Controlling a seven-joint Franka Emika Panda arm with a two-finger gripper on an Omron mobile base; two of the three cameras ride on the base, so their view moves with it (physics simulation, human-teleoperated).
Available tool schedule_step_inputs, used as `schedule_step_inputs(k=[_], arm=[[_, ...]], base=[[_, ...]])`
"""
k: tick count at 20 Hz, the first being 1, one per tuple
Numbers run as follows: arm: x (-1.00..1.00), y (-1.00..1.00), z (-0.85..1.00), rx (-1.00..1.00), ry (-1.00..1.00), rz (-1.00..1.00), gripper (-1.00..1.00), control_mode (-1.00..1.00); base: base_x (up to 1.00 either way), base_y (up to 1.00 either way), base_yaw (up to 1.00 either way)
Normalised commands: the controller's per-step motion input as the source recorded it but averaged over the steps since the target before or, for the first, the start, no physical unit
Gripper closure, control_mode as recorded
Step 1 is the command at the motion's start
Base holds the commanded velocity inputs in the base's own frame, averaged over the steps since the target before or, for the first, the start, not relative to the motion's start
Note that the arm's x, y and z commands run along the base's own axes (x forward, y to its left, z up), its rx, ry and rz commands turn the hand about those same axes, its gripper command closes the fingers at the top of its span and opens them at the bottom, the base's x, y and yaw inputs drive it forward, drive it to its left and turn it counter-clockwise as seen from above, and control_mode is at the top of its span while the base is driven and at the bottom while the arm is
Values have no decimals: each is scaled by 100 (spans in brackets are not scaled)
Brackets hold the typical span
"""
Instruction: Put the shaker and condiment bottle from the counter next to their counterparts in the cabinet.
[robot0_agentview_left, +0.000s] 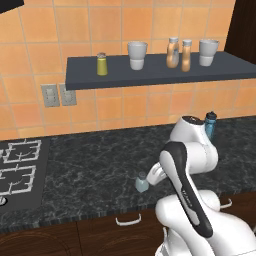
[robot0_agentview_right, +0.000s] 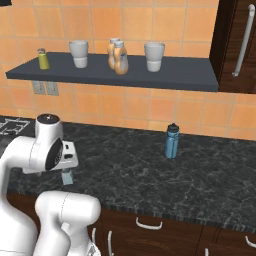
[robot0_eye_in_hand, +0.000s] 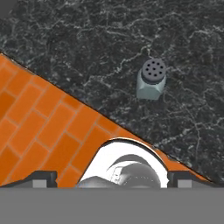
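The small pale blue-grey shaker (robot0_agentview_left: 142, 183) (robot0_agentview_right: 67, 176) stands upright on the black counter (robot0_agentview_left: 90, 170) near its front edge. Seen from above in the hand view, the shaker (robot0_eye_in_hand: 151, 79) shows its holed grey cap. My gripper (robot0_eye_in_hand: 112, 178) hovers over it, open, its fingertips wide apart and the shaker ahead of them, not between them. The slim amber condiment bottle (robot0_agentview_left: 186, 56) stands on the dark grey cabinet shelf (robot0_agentview_left: 150, 76) right beside the curvy orange bottle (robot0_agentview_left: 172, 52). The yellow-green shaker (robot0_agentview_left: 102, 64) (robot0_agentview_right: 43, 59) is at the shelf's left end.
Two grey cups (robot0_agentview_left: 137, 55) (robot0_agentview_left: 208, 52) stand on the shelf. A blue bottle (robot0_agentview_right: 172, 141) is upright at the back of the counter. A stove (robot0_agentview_left: 20, 170) lies at the left. The hand view shows the counter's front edge with the orange floor (robot0_eye_in_hand: 43, 131) beyond it.
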Motion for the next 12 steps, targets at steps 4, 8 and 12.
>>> schedule_step_inputs(k=[4,8,12], arm=[[30,13,-21,-3,-6,-11,-100,-100],[10,6,-13,0,-1,-6,-100,-100],[5,0,-9,0,0,-1,-100,-100]], base=[[0,0,0],[0,0,0],[0,0,0]])
